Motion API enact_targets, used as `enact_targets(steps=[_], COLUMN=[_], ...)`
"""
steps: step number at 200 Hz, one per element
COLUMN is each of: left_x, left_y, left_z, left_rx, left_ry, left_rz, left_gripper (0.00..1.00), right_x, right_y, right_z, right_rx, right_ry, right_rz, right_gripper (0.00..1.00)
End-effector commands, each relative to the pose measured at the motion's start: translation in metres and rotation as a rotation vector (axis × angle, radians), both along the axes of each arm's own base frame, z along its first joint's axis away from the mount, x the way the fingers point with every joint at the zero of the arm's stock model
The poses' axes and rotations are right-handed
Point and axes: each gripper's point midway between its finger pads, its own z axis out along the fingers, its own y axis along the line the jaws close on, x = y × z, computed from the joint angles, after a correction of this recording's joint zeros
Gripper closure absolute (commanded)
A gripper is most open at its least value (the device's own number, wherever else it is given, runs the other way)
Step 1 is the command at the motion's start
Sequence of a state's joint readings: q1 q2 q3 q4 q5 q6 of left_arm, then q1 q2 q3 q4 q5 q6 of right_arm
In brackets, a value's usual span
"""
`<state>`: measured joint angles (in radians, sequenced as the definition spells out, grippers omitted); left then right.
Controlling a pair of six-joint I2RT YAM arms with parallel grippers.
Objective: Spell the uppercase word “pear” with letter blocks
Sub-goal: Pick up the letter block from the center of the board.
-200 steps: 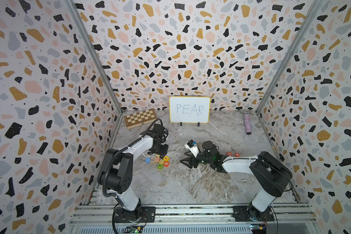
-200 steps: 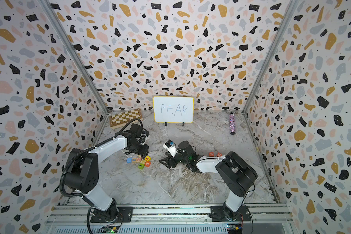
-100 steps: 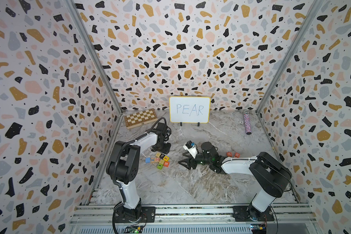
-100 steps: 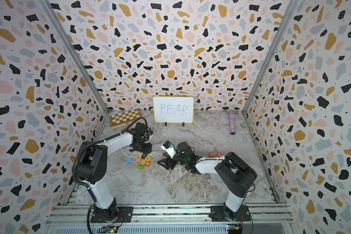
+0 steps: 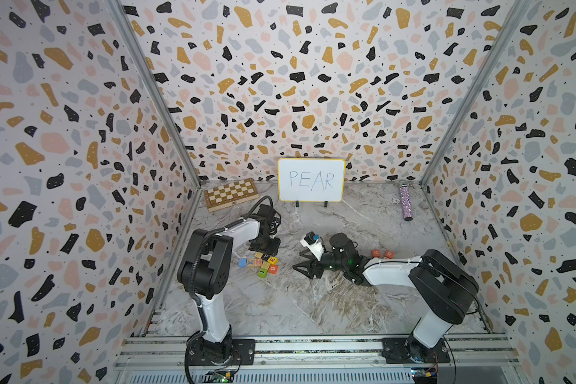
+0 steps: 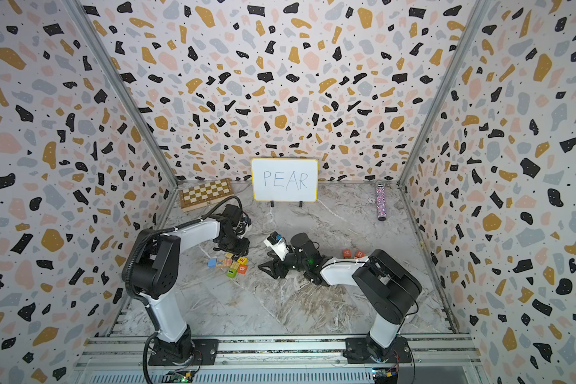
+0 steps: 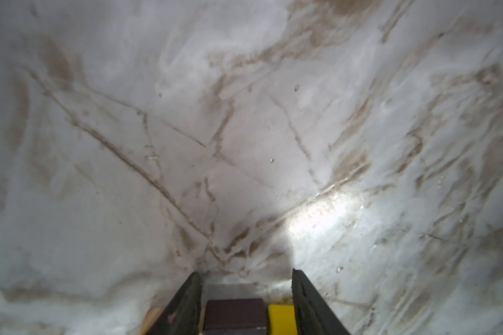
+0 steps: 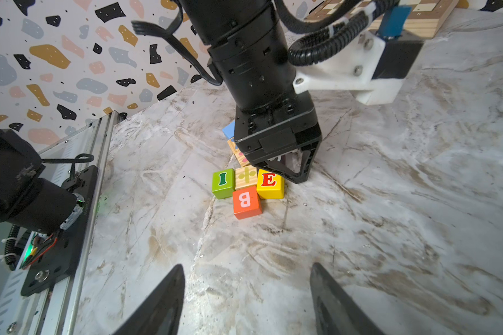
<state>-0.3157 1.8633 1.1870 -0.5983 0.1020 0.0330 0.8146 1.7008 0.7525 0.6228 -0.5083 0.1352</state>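
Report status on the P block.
Left gripper low, fingers astride black P block. Right gripper open, empty. Yellow E block crowds in beside P.

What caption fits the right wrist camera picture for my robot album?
Left gripper down at the block pile, beside yellow E, orange B and green I.

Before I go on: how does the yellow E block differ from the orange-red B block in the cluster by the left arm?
The E block is yellow with a red letter; the B block is orange-red with a white letter. The E block sits right beside the jaws of the left gripper; the B block lies clear of them. Both are small cubes, letter face up, flat on the table.
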Motion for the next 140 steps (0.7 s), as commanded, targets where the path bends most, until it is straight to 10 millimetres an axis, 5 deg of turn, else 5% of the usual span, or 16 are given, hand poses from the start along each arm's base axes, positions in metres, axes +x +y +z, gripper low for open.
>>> enact_targets(steps=[1, 140], left_x=[-0.01, -0.018], left_y=[0.01, 0.013], left_z=[0.005, 0.002], left_rx=[0.03, 0.005], left_ry=[0.007, 0.0], left_rz=[0.031, 0.064], left_gripper=[0.49, 0.59], right_x=[-0.006, -0.007], right_y=[0.004, 0.007], right_z=[0.016, 0.016], right_rx=[0.032, 0.013], right_ry=[-0.039, -0.064], right_rz=[0.031, 0.017], right_gripper=[0.31, 0.32])
